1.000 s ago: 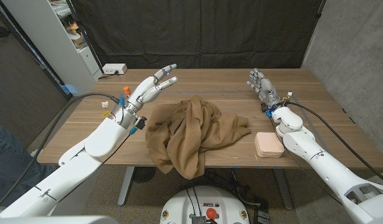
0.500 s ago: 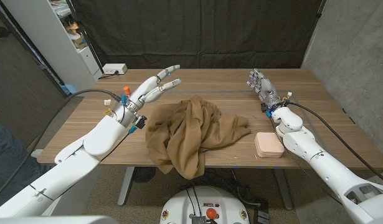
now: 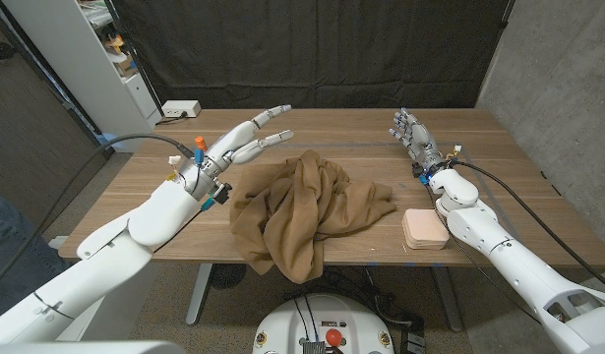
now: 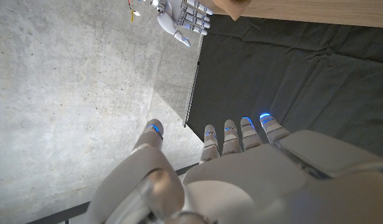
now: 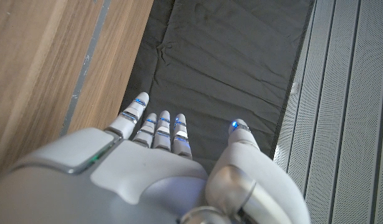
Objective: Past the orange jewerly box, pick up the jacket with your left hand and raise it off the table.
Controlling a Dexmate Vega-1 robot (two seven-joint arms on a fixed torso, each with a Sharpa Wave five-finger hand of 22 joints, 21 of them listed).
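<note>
Your left hand (image 3: 245, 141) hovers with fingers spread, holding nothing, just beyond the jacket (image 3: 304, 208) — which lies crumpled mid-table, one fold hanging over the near edge. The box (image 3: 424, 228) sits just beside the jacket's right end, and your right hand (image 3: 411, 133) waits past it, fingers apart — bare wood lies beyond the jacket.

So the jacket (image 3: 307, 208) is heaped in the middle of the table (image 3: 361, 133), hanging a bit over the bottom edge. The jewelry box (image 3: 424, 228) sits just right of it, lower right. Left hand (image 3: 245, 141) is up left of the jacket, right hand (image 3: 411, 134) upper right, above the box.
</note>
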